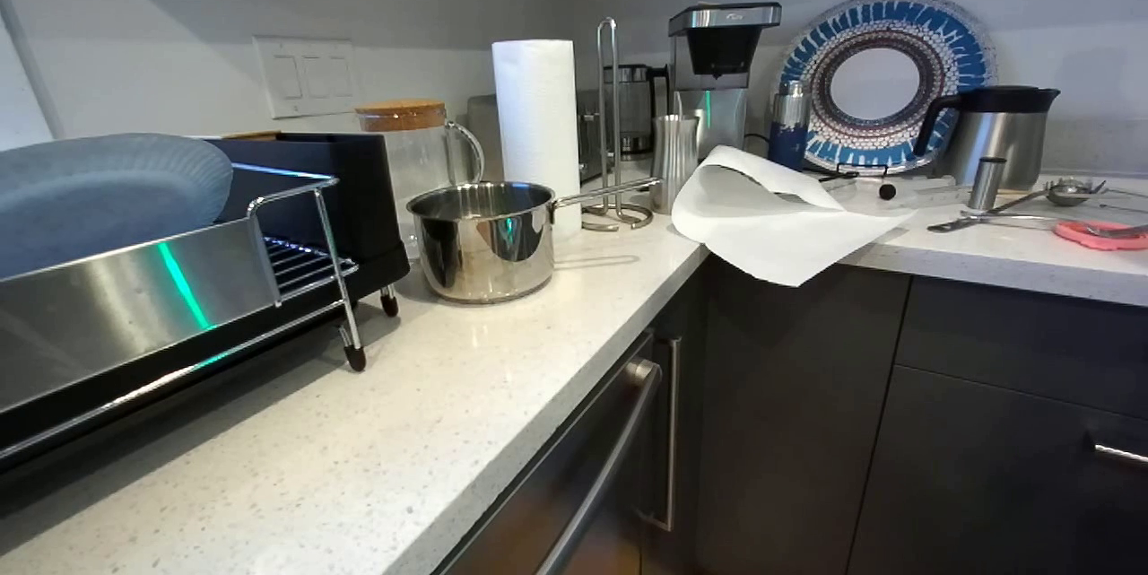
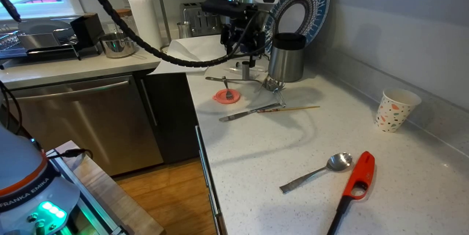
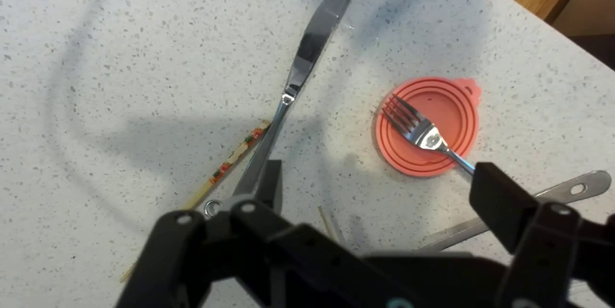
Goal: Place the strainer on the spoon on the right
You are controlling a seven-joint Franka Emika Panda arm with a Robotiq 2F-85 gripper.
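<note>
The silver wire strainer (image 2: 273,84), it seems, lies on the far part of the white speckled counter (image 2: 238,143), near the black-topped steel carafe (image 2: 287,61); the silver metal spoon (image 2: 332,164) lies at near right. The black gripper (image 3: 379,185) hangs spread wide, holding nothing. Descending, it could snag the long silver knife (image 3: 312,46) or silver fork (image 3: 429,138) crowding there; the spoon's curve may let the strainer slip.

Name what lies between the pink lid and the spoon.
In an exterior view, a knife and one end of a chopstick lie between the pink lid and the spoon.
</note>
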